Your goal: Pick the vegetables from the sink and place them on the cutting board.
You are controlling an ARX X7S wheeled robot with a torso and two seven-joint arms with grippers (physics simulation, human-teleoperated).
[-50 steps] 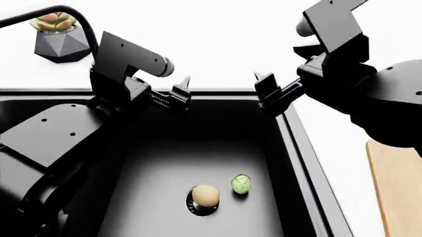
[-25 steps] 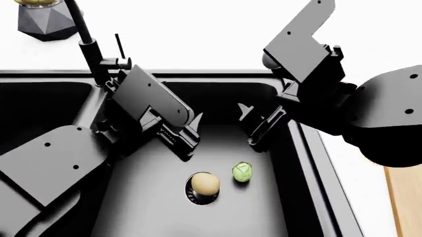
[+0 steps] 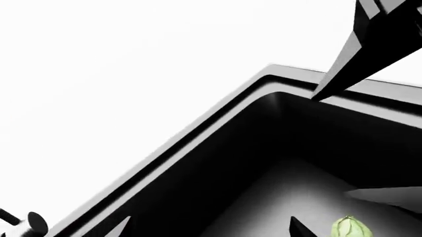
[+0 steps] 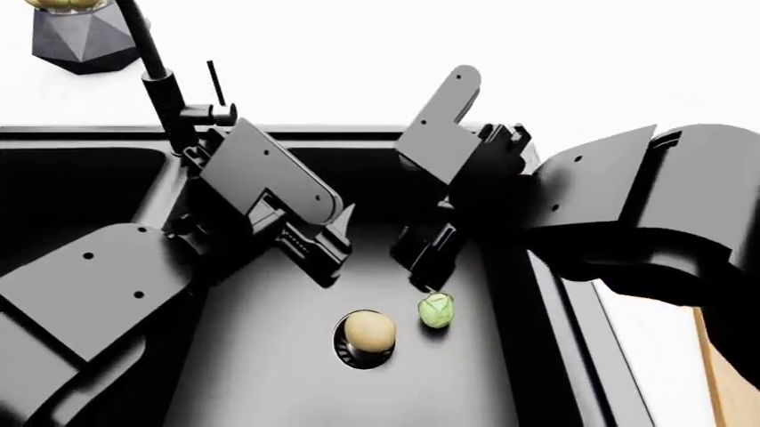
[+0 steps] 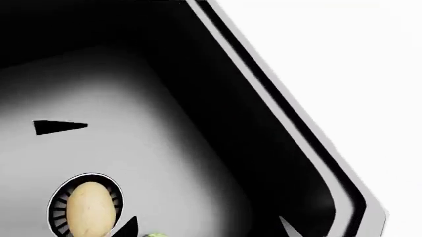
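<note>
Head view, near to far. Potato (image 4: 369,332) sits on the round drain (image 4: 356,354) on the sink (image 4: 535,294) floor, low centre. Cabbage (image 4: 436,310) lies just beside it at its 2 o'clock, not touching. Right gripper (image 4: 423,267) hangs just above the cabbage at its 12 o'clock, fingers spread, nothing between them. Left gripper (image 4: 333,258) hovers at the potato's 11 o'clock, fingers parted, empty. Cutting board (image 4: 727,382): sliver at 4 o'clock on the counter. Faucet (image 4: 160,76) and faceted pot (image 4: 84,36) at 11 o'clock, farthest.
</note>
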